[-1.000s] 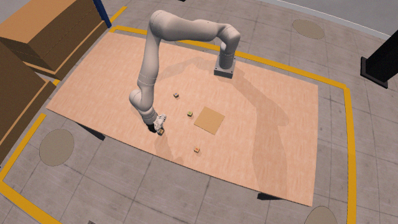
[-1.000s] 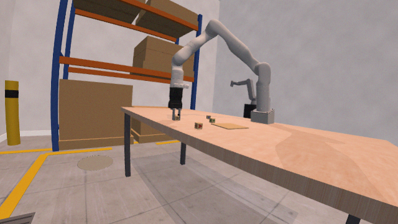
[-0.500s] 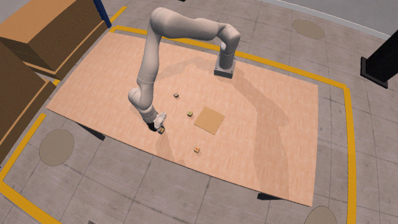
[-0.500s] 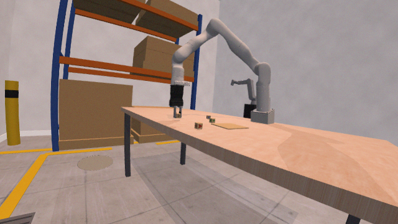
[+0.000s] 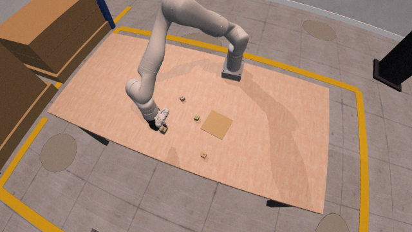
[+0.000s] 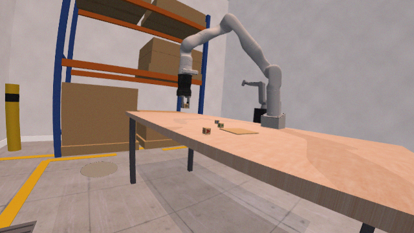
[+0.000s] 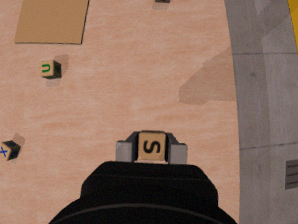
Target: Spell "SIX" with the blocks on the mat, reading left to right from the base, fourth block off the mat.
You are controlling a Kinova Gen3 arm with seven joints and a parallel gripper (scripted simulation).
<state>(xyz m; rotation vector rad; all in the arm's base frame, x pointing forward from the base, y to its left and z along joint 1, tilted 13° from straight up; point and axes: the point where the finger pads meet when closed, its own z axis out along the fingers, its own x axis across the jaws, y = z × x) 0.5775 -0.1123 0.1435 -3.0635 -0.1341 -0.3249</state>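
My gripper (image 5: 163,128) (image 6: 185,105) (image 7: 152,142) is shut on the S block (image 5: 164,129) (image 6: 186,106) (image 7: 152,145) and holds it above the table, left of the mat in the top view. Its black S faces up and lies sideways in the wrist view. The mat (image 5: 216,124) (image 6: 239,131) (image 7: 52,22) lies flat. The green-lettered U block (image 5: 196,118) (image 6: 220,125) (image 7: 47,68) sits just off it. The blue-lettered X block (image 5: 182,98) (image 6: 217,122) (image 7: 6,150) sits farther off. A block with orange-red marks (image 5: 203,154) (image 6: 206,131) stands off the mat; its top letter is too small to read.
The wooden table (image 5: 257,154) (image 6: 291,152) has its long front edge close to the orange-marked block. The robot's base (image 5: 232,73) (image 6: 273,121) stands at the far side. Shelving with large boxes (image 5: 64,32) (image 6: 97,113) stands beyond the table's end.
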